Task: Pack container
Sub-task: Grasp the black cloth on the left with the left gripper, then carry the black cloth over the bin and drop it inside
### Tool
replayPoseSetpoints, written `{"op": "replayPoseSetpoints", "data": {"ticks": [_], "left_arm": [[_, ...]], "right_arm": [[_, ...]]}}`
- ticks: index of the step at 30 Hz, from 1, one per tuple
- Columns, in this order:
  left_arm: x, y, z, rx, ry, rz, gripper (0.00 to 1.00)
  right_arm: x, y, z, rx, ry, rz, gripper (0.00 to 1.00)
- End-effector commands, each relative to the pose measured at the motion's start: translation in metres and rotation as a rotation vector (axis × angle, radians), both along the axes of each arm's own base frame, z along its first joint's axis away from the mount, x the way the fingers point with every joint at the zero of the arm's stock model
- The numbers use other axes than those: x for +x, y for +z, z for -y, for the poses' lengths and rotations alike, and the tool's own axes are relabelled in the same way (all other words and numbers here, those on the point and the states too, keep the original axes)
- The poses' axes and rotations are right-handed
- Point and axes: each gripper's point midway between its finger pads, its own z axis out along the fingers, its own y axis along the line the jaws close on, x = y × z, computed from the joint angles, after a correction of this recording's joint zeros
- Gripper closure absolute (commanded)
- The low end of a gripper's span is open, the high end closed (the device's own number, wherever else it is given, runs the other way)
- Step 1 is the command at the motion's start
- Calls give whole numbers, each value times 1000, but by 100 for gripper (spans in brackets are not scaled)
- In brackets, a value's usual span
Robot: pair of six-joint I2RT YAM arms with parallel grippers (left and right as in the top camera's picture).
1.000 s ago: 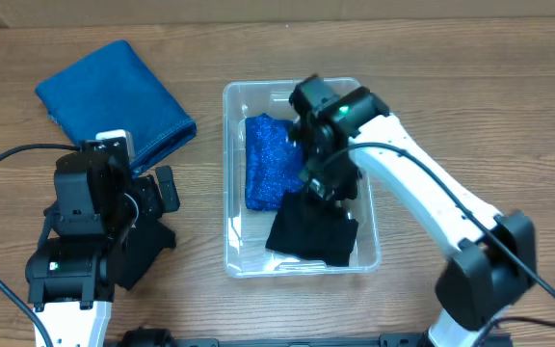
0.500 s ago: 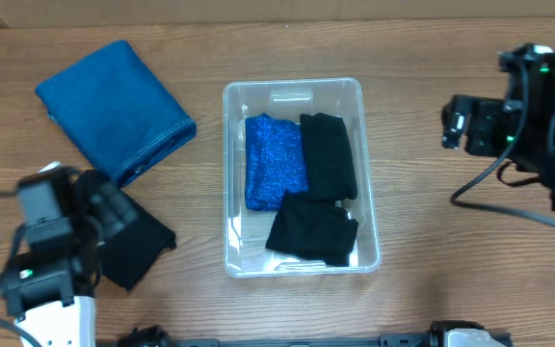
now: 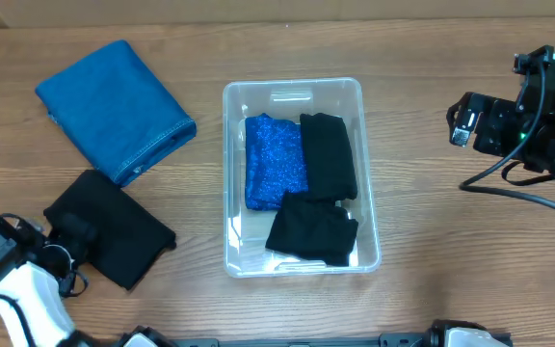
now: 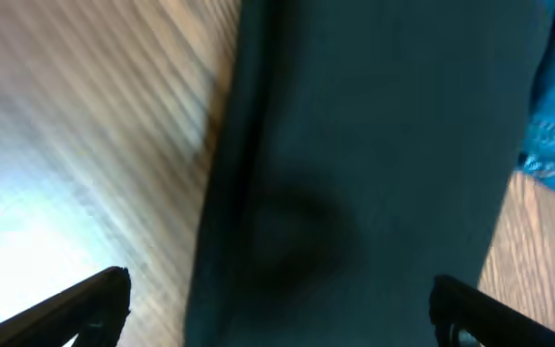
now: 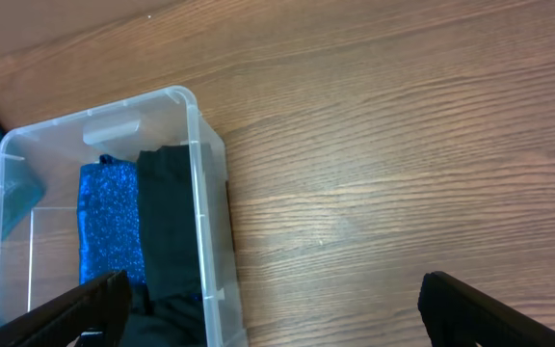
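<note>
Wood table (image 3: 432, 116): container (image 3: 292, 84) between left hand (image 4: 279, 306), right hand (image 5: 277, 310); both open, empty.

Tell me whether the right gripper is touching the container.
Apart. The overhead view shows a wide stretch of tabletop between the right gripper and the container.

Left wrist view is pretty blurry, and the black cloth (image 4: 374, 145) runs off its top and bottom. Right wrist view chops the container (image 5: 210, 202) at the bottom edge; overhead, the right arm (image 3: 538, 135) runs off frame.
</note>
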Motion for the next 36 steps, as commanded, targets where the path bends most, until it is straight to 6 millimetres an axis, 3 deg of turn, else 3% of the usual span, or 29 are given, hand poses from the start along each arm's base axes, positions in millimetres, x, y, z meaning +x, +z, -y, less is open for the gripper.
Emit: {"op": "replayPoseSetpoints", "data": {"ticks": [1, 7, 9, 11, 13, 15, 17, 19, 22, 26, 29, 31, 33, 36], "left_arm": [[12, -21, 7, -54, -116, 28, 1], [16, -58, 10, -147, -128, -13, 2], [21, -68, 19, -197, -159, -2, 4], [31, -68, 32, -255, -219, 61, 24], [41, -61, 44, -291, -295, 146, 59], [45, -56, 49, -312, -315, 188, 72], [51, -47, 57, -346, -351, 251, 95], [57, -32, 66, -381, -384, 330, 96], [65, 9, 79, -392, -442, 480, 96], [67, 109, 109, -491, -495, 713, 96], [73, 191, 136, -371, -660, 799, 96], [83, 235, 151, -260, -754, 831, 96], [94, 276, 179, -183, -888, 889, 96], [102, 312, 235, -180, -1091, 965, 96]], "right_arm": [[1, 6, 0, 7, -1, 19, 0], [2, 6, 0, 1, -1, 22, 0], [2, 6, 0, 1, -1, 23, 0], [2, 6, 0, 1, -1, 23, 0], [2, 6, 0, 1, -1, 22, 0], [2, 6, 0, 1, -1, 22, 0], [2, 6, 0, 1, -1, 22, 0], [2, 6, 0, 1, -1, 22, 0], [2, 6, 0, 1, -1, 22, 0], [2, 6, 0, 1, -1, 22, 0], [2, 6, 0, 1, -1, 23, 0], [2, 6, 1, 1, -1, 22, 0], [2, 6, 3, -10, -10, 20, 0], [1, 5, 3, -11, -11, 19, 0]]}}
